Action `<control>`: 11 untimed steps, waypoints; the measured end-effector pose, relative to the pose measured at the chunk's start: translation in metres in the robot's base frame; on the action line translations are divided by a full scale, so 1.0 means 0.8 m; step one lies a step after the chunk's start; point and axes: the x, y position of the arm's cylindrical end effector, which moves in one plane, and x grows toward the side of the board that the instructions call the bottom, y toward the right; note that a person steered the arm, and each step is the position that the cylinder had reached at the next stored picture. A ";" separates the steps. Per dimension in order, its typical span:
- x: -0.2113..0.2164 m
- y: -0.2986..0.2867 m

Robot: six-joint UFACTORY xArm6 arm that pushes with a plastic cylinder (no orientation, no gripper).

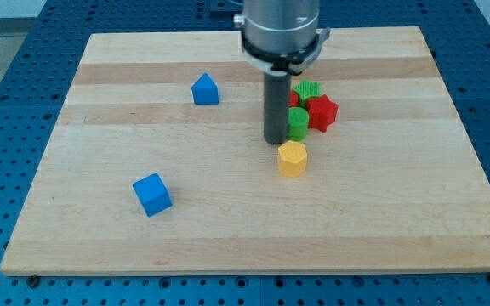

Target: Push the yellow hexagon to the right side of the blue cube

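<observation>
The yellow hexagon (292, 159) lies right of the board's middle. The blue cube (152, 194) lies at the lower left, far from the hexagon. My tip (275, 141) rests on the board just above and slightly left of the yellow hexagon, close to it or touching it; I cannot tell which. The rod rises straight up to the grey arm body at the view's top.
A blue house-shaped block (204, 89) lies at the upper left. Right of the rod is a tight cluster: a green cylinder (298, 123), a red star (321, 111), a green block (308, 89) and a partly hidden red block (293, 99). The wooden board (398, 221) sits on a blue perforated table.
</observation>
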 end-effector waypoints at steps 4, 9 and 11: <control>0.048 0.079; 0.097 -0.014; 0.047 -0.031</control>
